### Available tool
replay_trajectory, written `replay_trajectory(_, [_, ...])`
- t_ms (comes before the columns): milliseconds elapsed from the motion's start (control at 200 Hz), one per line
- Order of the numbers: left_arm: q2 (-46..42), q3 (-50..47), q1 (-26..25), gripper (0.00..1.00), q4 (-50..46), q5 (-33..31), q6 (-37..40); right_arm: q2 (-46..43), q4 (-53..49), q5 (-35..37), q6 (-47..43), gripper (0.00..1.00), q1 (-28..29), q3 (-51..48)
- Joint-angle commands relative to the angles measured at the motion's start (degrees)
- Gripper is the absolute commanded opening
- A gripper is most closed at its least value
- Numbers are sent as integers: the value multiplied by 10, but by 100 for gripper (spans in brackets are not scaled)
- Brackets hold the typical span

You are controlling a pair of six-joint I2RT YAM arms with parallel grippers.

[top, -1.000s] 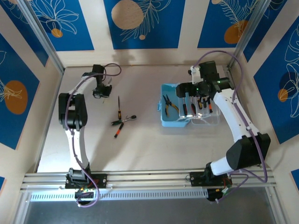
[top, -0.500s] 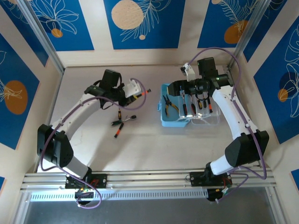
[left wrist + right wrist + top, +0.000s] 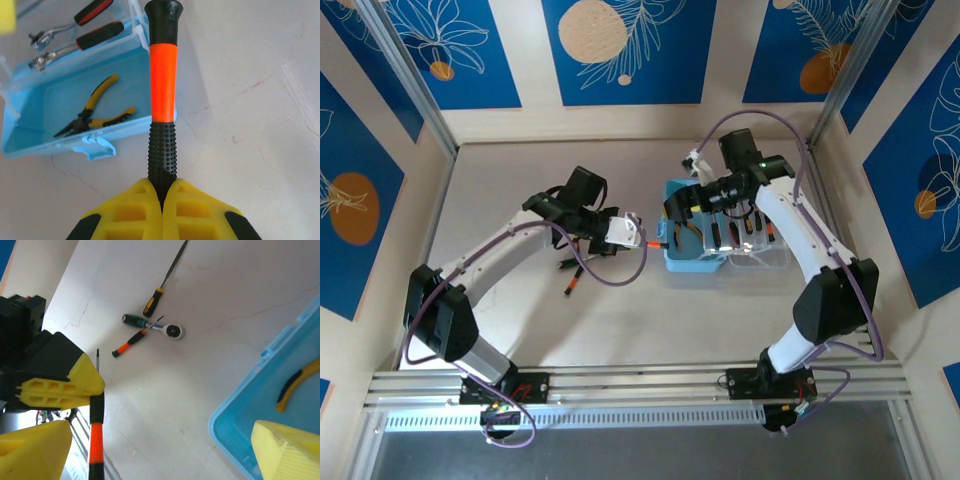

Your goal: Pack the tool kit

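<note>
Orange-handled small screwdriver (image 3: 127,343), a ratchet wrench (image 3: 173,331) and a yellow-and-black-handled tool (image 3: 153,301) lie loose on the bench (image 3: 620,310), left of centre, close together and not yet packed.

Just beyond them and to the right, the left tool (image 3: 161,187) is clamped shut on the black knurled part of a larger screwdriver (image 3: 162,85). Its orange-and-black handle points toward the light-blue case (image 3: 55,146) and stops just short of the case's left wall. The shaft end sticks out past the fingers.

The case sits right of centre on the bench with its clear lid (image 3: 765,258) laid open to the right. A pair of yellow-handled pliers (image 3: 92,111) lies in the tray. Red-and-black-handled drivers (image 3: 97,34) rest on the lid side.

The right tool (image 3: 682,205) hangs over the far-left part of the case, fingers spread wide and holding nothing, its camera looking toward the left tool.

Assessment: the step in hand appears to be delivery of the held screwdriver to the case, either by direct placement or by handover to the right tool; which is intended cannot be determined. Direct placement calls for carrying the handle over the left wall and lowering it clear of the pliers; a handover calls for bringing the right tool to the handle, closing it there, and then letting go with the left tool. Three loose items remain to be fetched.
</note>
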Motion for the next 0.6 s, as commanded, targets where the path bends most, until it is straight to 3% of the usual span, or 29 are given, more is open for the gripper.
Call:
replay_trajectory(0, [-1, -4, -4, 0, -10, 35, 54, 9, -35, -41, -29, 90, 10, 12])
replay_trajectory(230, [6, 5, -6, 0, -14, 27, 65, 20, -55, -113, -61, 77, 38, -24])
replay_trajectory(595, [10, 18, -5, 0, -21, 17, 75, 35, -74, -143, -74, 58, 64, -60])
